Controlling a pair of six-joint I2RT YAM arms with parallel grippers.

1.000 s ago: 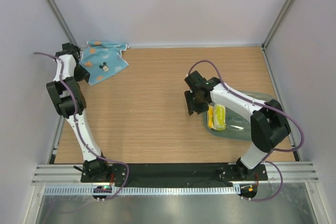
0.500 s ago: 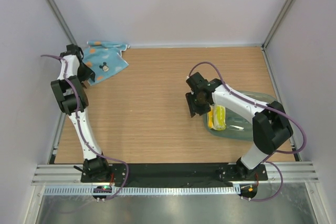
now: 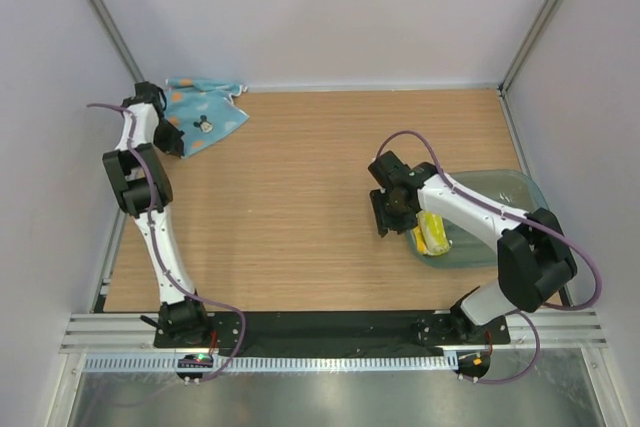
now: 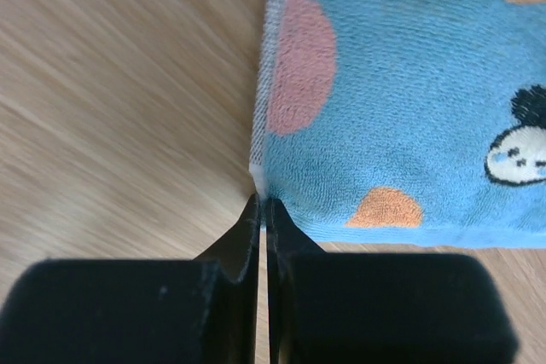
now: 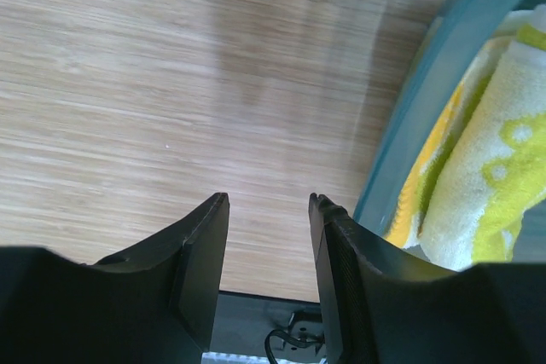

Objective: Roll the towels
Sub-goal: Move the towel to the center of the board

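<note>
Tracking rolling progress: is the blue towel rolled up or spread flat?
Spread flat: the blue towel lies open on the table, no roll formed, with the left gripper shut at its corner.

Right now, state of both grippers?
Left gripper: shut, tips at the blue towel's corner; whether it pinches the cloth cannot be told.
Right gripper: open, holding nothing, beside the tub.

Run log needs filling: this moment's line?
left gripper shut at blue towel corner | right gripper open, empty | yellow towel in tub
</note>
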